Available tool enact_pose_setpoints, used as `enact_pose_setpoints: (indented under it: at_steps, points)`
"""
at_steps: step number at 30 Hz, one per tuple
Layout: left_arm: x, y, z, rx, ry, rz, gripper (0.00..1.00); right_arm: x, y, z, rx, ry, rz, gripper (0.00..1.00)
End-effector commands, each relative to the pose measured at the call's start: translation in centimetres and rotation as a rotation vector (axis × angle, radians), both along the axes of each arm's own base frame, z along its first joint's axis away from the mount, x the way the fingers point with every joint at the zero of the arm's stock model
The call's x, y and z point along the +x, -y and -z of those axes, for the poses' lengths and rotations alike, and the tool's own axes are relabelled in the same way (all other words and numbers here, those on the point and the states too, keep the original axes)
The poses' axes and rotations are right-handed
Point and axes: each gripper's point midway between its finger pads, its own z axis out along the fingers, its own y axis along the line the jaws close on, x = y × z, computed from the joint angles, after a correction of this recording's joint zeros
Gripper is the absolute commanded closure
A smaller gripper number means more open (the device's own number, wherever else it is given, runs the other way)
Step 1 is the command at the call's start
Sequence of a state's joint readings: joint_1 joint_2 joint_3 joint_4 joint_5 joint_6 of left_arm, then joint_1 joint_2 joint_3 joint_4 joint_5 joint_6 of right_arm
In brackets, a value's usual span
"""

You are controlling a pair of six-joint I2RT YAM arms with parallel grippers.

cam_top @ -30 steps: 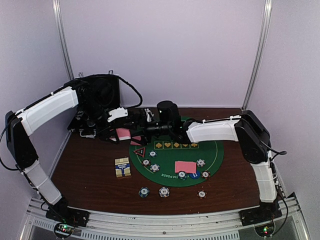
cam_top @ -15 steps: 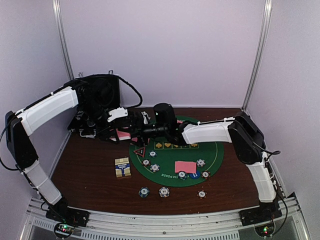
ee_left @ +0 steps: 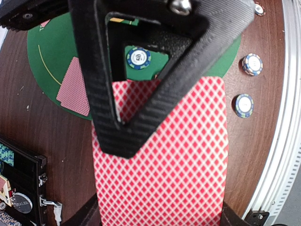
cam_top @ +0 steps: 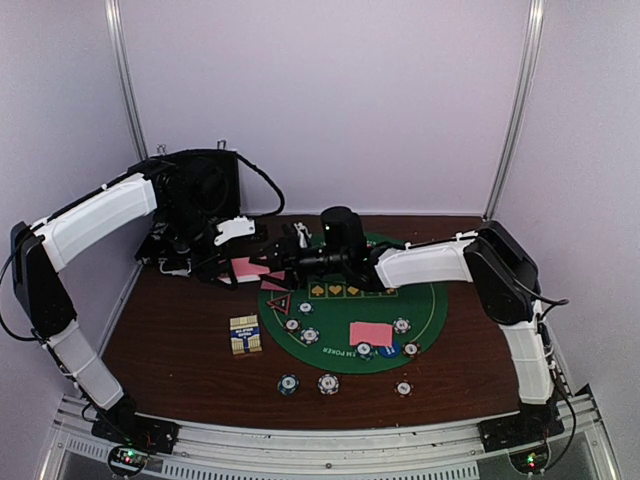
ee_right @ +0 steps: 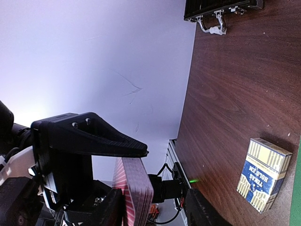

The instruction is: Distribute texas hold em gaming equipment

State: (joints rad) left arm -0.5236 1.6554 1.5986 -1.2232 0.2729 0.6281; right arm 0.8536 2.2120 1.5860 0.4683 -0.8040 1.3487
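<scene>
- L gripper (cam_top: 228, 262): pressed together on a card stack (ee_left: 178, 160) with pink diamond-patterned backs. A finger (ee_left: 91, 70) of the R gripper is laid across the stack's upper face. The L gripper's own fingers are at the stack's side edges.
- The stack is held off the table (cam_top: 170, 340), at the far-left rim of the green mat (cam_top: 425, 300), betw. the two grippers.
- R gripper (cam_top: 275, 258): positioned at the free end of the same stack. In the R wrist view the stack is seen edge-on in the gap betw. the fingers, with the L gripper's upper finger (ee_right: 89, 136) right at the stack's top. Whether the cards are pinched or the jaws merely stand around them cannot be told.
- Flat cards (cam_top: 370, 333): laid face-down on the mat, one right beneath the R gripper's fingertips. Count not readable.
- Mat chips (cam_top: 309, 335): several are spread over the mat, some near the triangle marker (cam_top: 278, 303).
- Loose chips (cam_top: 328, 383): three are seen on bare wood near the front edge.
- Card box (cam_top: 245, 334): flat on the wood, just left of the mat.
- Black case (cam_top: 200, 190): at the far-left corner, partly hidden by the L arm and cut off in both wrist views. Contents too small to make out.
- In the top view the two grippers overlap, so the contact area is obscured. Chip markings are unreadable there.
</scene>
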Motion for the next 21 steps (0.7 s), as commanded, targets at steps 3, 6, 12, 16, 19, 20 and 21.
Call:
enact_pose_setpoints:
  at_steps: [3,6,12,16,19,20,21]
  points:
    - [1.0,0.6,-2.2,-0.055,0.067,-0.003,1.0,0.0,1.2,-1.1,-0.01,0.023,-0.004,0.58]
    - [1.0,0.6,-2.2,-0.052,0.067,-0.004,1.0,-0.2,1.5,-1.7,-0.001,0.029,-0.007,0.65]
    - [1.0,0.4,-2.0,-0.042,0.067,-0.005,1.0,-0.1,2.6,-3.1,0.025,0.031,0.007,0.85]
    - [1.0,0.3,-1.9,-0.038,0.068,-0.005,1.0,-0.3,3.0,-4.2,0.072,0.017,0.008,0.91]
    - [0.9,0.3,-1.9,-0.039,0.068,-0.004,1.0,-0.4,3.1,-4.7,0.097,0.006,0.006,0.96]
    - [0.9,0.3,-1.9,-0.038,0.069,-0.005,1.0,-0.4,3.1,-4.9,0.105,0.004,0.004,0.96]
    - [0.9,0.3,-1.9,-0.036,0.068,-0.005,1.0,-0.4,3.2,-5.0,0.115,0.0,0.004,0.97]
